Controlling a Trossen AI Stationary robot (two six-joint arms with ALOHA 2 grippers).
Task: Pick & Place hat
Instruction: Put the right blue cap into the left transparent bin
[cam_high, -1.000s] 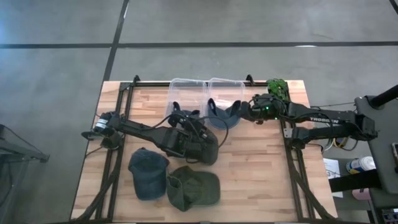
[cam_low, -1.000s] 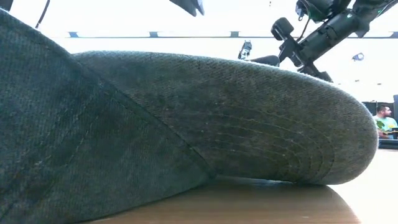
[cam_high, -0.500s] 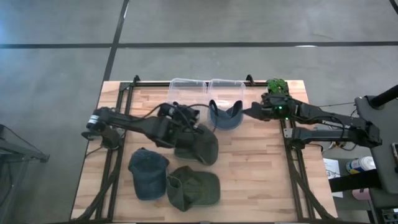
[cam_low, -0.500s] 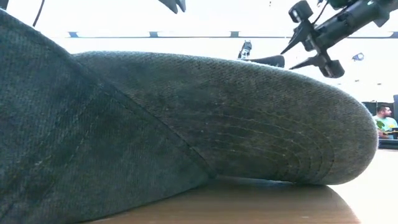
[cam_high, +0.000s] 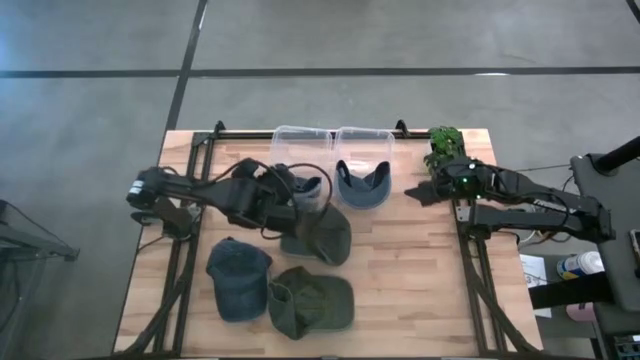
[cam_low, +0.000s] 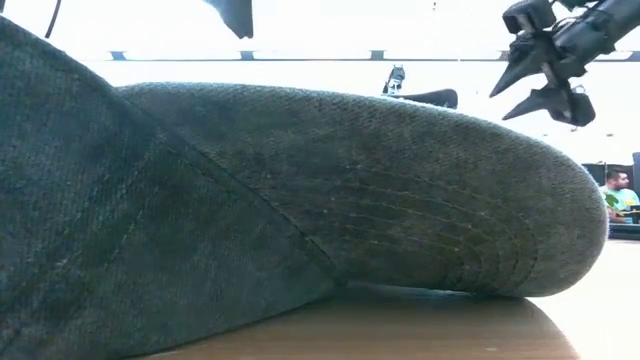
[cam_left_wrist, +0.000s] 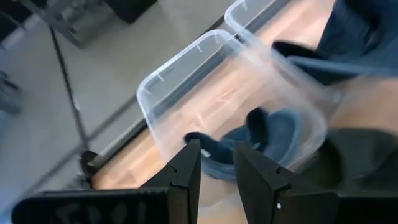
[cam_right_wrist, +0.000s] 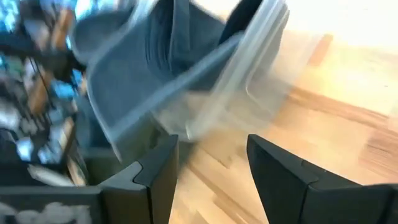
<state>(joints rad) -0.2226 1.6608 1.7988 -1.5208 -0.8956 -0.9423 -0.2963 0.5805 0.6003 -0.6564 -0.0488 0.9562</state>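
Two clear plastic bins (cam_high: 305, 140) sit side by side at the table's far edge. The left gripper (cam_left_wrist: 216, 163), fingers narrowly parted, hovers empty above a dark blue cap (cam_left_wrist: 261, 134) inside the left bin. The right gripper (cam_high: 412, 190) hangs empty and spread, just beside the right bin (cam_high: 363, 138) holding another blue cap (cam_high: 361, 186).

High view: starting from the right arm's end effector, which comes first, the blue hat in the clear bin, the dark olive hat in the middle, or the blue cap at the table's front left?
From the right end effector:
1. Blue hat in the clear bin, just to its left.
2. Dark olive hat, mid-table, under the left arm.
3. Blue cap, front left, farthest.
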